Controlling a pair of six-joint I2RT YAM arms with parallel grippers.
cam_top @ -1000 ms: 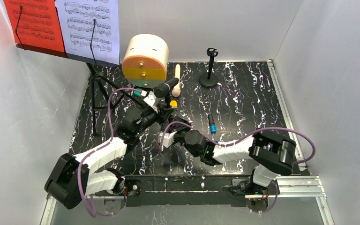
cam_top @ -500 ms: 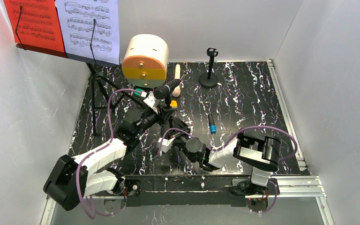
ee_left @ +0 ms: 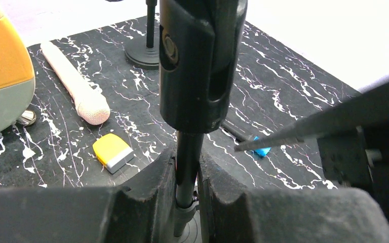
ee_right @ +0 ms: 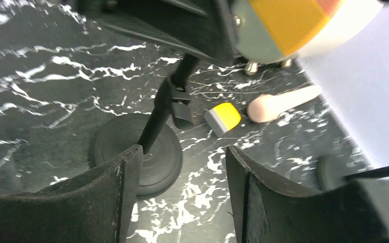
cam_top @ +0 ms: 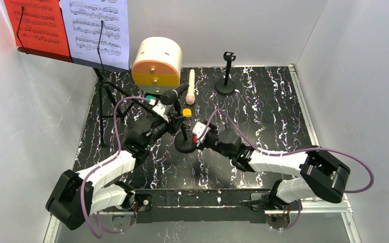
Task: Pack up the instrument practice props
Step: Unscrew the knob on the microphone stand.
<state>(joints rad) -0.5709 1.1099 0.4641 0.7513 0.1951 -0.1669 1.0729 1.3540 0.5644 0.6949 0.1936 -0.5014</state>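
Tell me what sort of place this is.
Likely a robot test cell staged as a music practice corner: white walls box in a black marbled table, sheet-music pages sit on a music rack, and a mic holder stands at the back.

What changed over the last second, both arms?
The right hand drew back from the mic holder and is now open beside it. The left hand stayed shut on that holder's stem, with the black microphone on top. The cream microphone and the far holder did not move.
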